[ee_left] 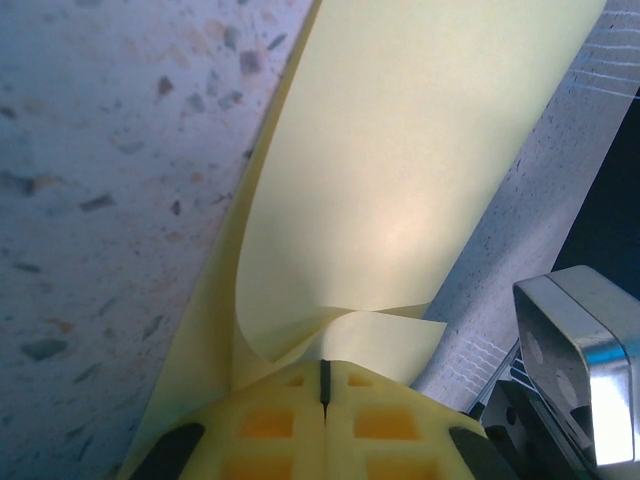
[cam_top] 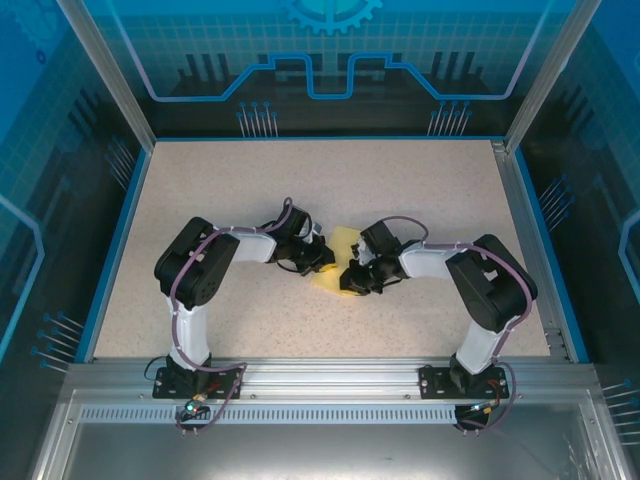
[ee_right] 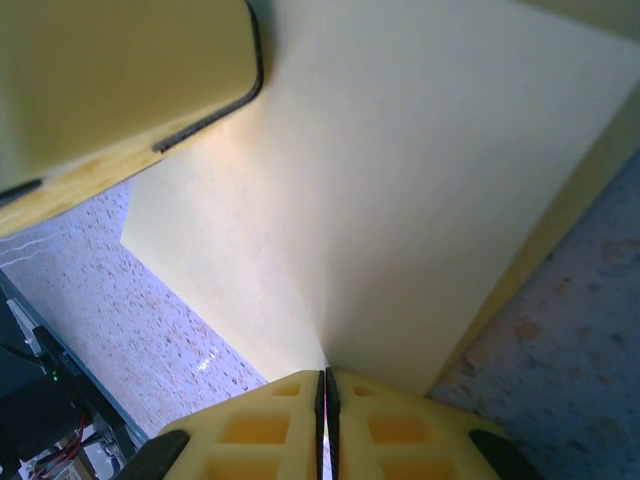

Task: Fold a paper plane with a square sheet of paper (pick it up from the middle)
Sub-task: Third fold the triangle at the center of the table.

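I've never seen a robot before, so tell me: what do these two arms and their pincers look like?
Both the left arm and right arm have chunky black joints linked by white tubes, with thin purplish cables looping alongside. Each stands on a black base. The left gripper and right gripper have pale yellow fingers moulded with square waffle-like pockets.

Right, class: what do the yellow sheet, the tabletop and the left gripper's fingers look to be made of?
The sheet of paper: thin pale-yellow paper with a matte finish, since it curls and creases softly. The tabletop: a speckled stone-look surface with a faint sheen, possibly laminate. The left gripper fingers: yellow moulded plastic or rubber, judging by the square recessed pockets; which one is unclear.
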Robot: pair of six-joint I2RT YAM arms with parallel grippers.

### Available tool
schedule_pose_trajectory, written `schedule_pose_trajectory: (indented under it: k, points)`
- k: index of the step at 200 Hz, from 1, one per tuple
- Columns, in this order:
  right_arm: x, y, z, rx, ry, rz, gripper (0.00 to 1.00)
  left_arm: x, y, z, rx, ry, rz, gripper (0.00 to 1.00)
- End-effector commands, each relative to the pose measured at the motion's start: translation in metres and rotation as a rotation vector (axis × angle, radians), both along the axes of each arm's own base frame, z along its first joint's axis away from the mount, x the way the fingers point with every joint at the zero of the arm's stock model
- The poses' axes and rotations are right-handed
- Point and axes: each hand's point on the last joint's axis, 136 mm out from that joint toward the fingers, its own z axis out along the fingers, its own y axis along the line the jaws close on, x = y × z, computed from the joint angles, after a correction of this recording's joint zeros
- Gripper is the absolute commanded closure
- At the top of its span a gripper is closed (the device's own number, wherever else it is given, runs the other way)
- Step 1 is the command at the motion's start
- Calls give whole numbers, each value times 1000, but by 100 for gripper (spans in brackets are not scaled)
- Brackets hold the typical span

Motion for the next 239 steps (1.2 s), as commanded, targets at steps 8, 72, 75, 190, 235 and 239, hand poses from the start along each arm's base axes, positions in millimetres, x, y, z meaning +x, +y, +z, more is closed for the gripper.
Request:
schedule_pose_trajectory:
  k: [8,72,75,190,235,239]
  points:
    - [-26,-8,-7,-39,65,19,87,-17,15,-30,94,78,24,100]
    - [-28,-7,-5,-35,71,21,87,-17,14,-28,91,76,20,100]
    - [-29,-8,-5,-38,70,19,87,-17,14,-28,89,74,19,100]
    - [16,12,30,44,-75,-69,88,-13,9,-17,56,46,15,100]
    - [7,2,1,-3,-12,-71,88,-15,8,-16,50,45,11,100]
    - [5,2,-2,-4,-5,-68,88,-14,8,-16,48,44,12,100]
